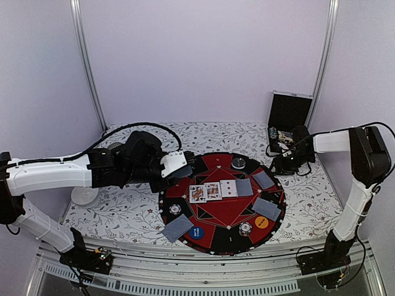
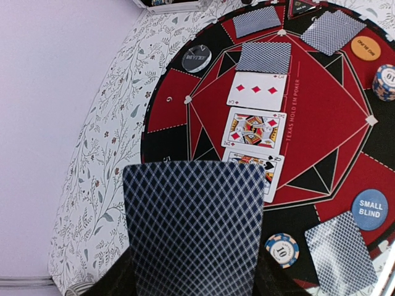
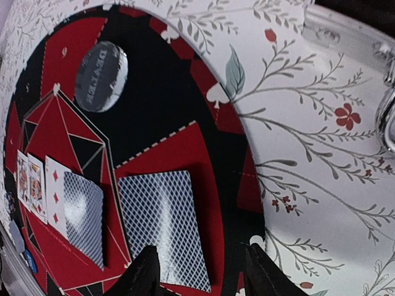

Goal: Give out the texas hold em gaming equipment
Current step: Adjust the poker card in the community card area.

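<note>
My left gripper (image 1: 177, 165) is part open around a face-down playing card (image 2: 194, 228) and holds it above the round red-and-black poker mat's (image 1: 216, 242) left edge. Three face-up cards (image 1: 213, 191) and a face-down card (image 1: 244, 187) lie in a row mid-mat. Other face-down cards lie at the mat's right (image 1: 263, 179), (image 1: 266, 208) and near left (image 1: 177, 228). Striped chips (image 1: 175, 209), (image 1: 245, 228), a blue disc (image 1: 196, 233) and an orange disc (image 1: 261, 222) sit on the mat. My right gripper (image 1: 281, 165) is open and empty, hovering over a face-down card (image 3: 162, 225).
An open black case (image 1: 289, 111) stands at the back right, behind the right gripper. A grey dealer button (image 1: 238, 163) lies at the mat's far side. A white round object (image 1: 84, 196) sits under the left arm. The floral cloth (image 1: 136, 213) surrounds the mat.
</note>
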Robot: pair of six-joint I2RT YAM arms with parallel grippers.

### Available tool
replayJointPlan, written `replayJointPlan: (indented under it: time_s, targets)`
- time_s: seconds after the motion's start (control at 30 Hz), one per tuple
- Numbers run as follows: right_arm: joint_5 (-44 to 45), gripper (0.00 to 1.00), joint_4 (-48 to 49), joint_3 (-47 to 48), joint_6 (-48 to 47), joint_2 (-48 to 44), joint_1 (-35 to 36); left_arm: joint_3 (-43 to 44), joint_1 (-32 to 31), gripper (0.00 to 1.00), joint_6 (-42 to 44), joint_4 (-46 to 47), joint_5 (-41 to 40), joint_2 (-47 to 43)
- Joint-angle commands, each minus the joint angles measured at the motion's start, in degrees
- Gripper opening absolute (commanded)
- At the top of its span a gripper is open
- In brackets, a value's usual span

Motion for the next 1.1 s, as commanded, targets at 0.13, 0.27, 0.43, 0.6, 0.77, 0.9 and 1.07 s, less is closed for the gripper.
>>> replayJointPlan:
  time_s: [0.13, 0.27, 0.43, 0.6, 0.77, 0.9, 1.07]
  targets:
    - [-0.2, 0.42, -2.7, 2.4, -3.4, 5.1, 1.0, -0.3, -0.9, 0.53, 0.2, 0.9, 0.0, 0.0]
    - [-0.5, 0.37, -3.2, 3.4, -4.0, 7.3, 2.2, -0.3, -0.9, 0.53, 0.3, 0.8, -0.1, 0.1]
    - [-1.7, 0.28, -3.2, 4.2, -3.7, 8.8, 2.6, -0.4, -0.9, 0.53, 0.3, 0.8, -0.3, -0.1]
    - [-1.4, 0.14, -3.5, 3.9, -2.6, 8.3, 2.7, -0.4, -0.9, 0.53, 0.4, 0.8, -0.3, -0.2]
    - [-4.3, 0.03, -3.5, 2.5, -1.3, 6.9, 2.7, -0.5, -1.0, 0.53, 0.5, 0.8, -0.5, -0.2]
    - [-6.1, 0.03, -2.7, 2.0, 1.3, 4.3, 2.7, -0.5, -1.0, 0.53, 0.5, 0.8, -0.5, -0.2]
    - [-6.9, 0.02, -1.2, 1.4, 4.0, 1.0, 2.7, -0.6, -1.0, 0.53, 0.6, 0.8, -0.9, -0.3]
